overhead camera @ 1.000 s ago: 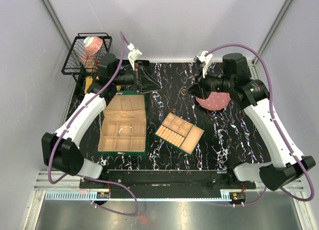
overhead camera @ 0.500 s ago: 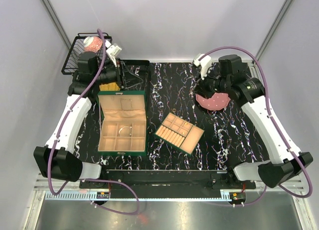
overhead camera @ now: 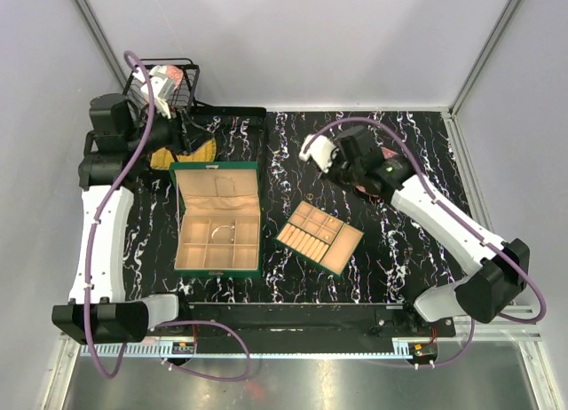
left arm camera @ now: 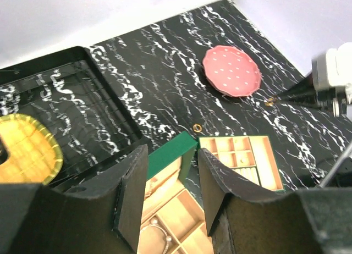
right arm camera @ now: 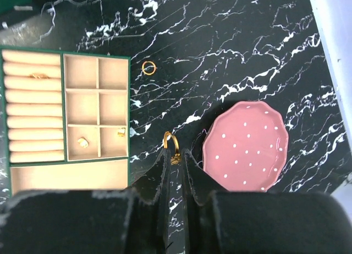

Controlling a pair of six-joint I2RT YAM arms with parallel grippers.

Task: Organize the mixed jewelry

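Observation:
My right gripper is shut on a gold wire hoop and holds it above the black marbled table, between the pink white-dotted plate and the green compartment tray. The hoop also shows in the left wrist view. A small gold ring lies on the table just beyond the tray; the left wrist view shows it too. Small gold pieces sit in the tray's cells. My left gripper is open and empty, high over the back left of the table.
The open green jewelry box holds a silver bangle. The compartment tray lies to its right. A wire basket, a yellow plate and a black tray are at the back left.
My left arm has swung back and left toward the basket. My right arm has moved down, nearer the table.

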